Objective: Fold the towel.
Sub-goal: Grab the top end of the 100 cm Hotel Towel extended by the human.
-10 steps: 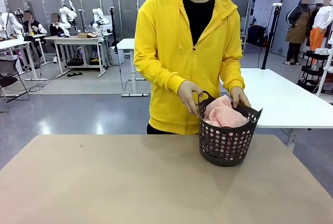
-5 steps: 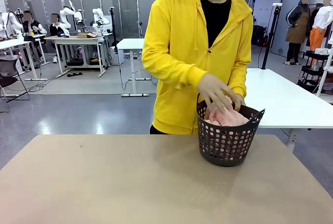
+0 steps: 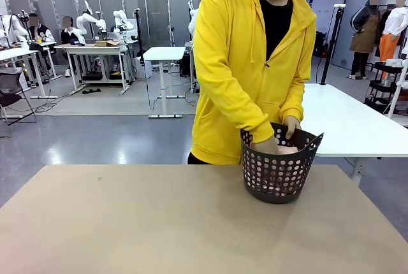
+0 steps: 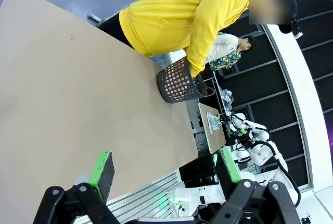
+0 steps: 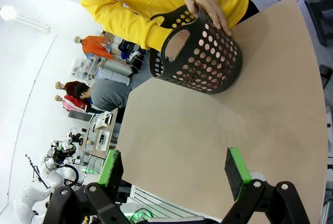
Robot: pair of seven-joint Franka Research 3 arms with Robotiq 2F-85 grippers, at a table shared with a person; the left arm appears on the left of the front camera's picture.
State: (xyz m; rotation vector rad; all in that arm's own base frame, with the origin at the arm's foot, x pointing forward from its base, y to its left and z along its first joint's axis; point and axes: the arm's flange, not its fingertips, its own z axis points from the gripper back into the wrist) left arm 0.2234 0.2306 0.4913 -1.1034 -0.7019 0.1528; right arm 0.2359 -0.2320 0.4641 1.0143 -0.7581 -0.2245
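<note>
Tan table (image 3: 159, 223) runs from my side to the far edge. Beyond it is an open lab with grey floor (image 3: 95, 134) and a white table (image 3: 347, 121) behind the person (image 3: 248, 64).

Towel (image 3: 288, 150): down inside the black basket (image 3: 280, 185). A sliver of salmon pink shows above the near rim, more pink through the wall holes. It is bunched, not spread.

Person's right hand (image 3: 268, 147): sunk into the basket at the towel, yellow sleeve covering most of it. I cannot tell whether it grips the cloth or only presses on it.

Person's left hand (image 3: 291, 127): fingers curled over the far rim, grasping the basket. My right wrist view shows the same hold.

Basket stands upright near the table's far edge, right of centre, just in front of the person. Its wall and the sleeve block my look at the towel.

Left gripper (image 4: 164, 168): jaws spread, nothing between the green pads (image 4: 102, 168), over the near side of the table, well apart from the basket.

Right gripper (image 5: 174, 168): likewise spread wide and empty, with the basket ahead of it across the board.
</note>
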